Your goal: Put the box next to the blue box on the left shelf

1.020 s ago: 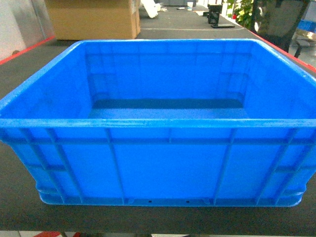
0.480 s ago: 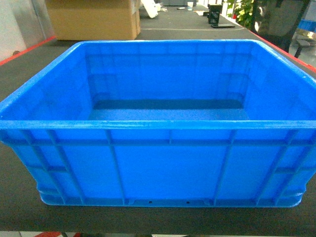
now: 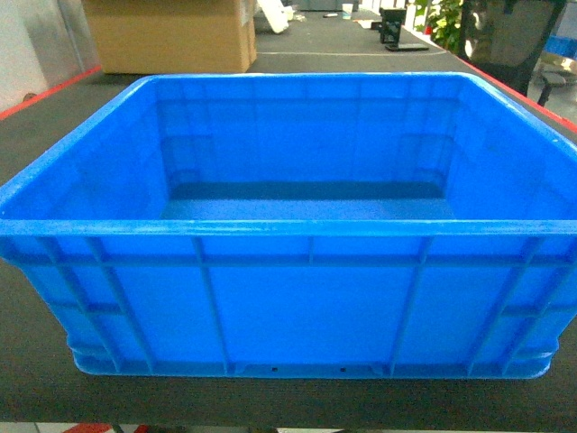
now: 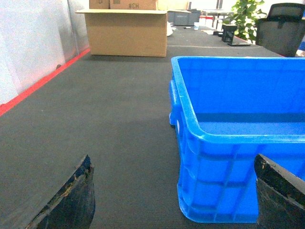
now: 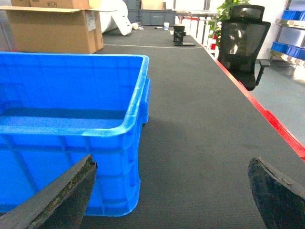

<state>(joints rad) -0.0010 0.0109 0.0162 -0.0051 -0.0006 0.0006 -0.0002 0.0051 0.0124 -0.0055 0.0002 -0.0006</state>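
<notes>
The big blue box [image 3: 306,298] sits on the dark table [image 4: 105,124]. The left gripper [image 4: 174,200] and right gripper [image 5: 171,200] both have fingers spread wide, holding nothing

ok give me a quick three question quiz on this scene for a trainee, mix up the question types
1. True or false: the blue box holds several items.
2. Multiple choice: what stands on the dark mat behind the box? A) a cardboard box B) a metal bucket C) a stack of plates
3. Short answer: how do the jaws of the left gripper and right gripper stand relative to the box?

Key
1. False; its inside is bare.
2. A
3. Both sets of jaws are wide open. In the wrist views each gripper is back from a near corner of the box, not touching it.
</notes>
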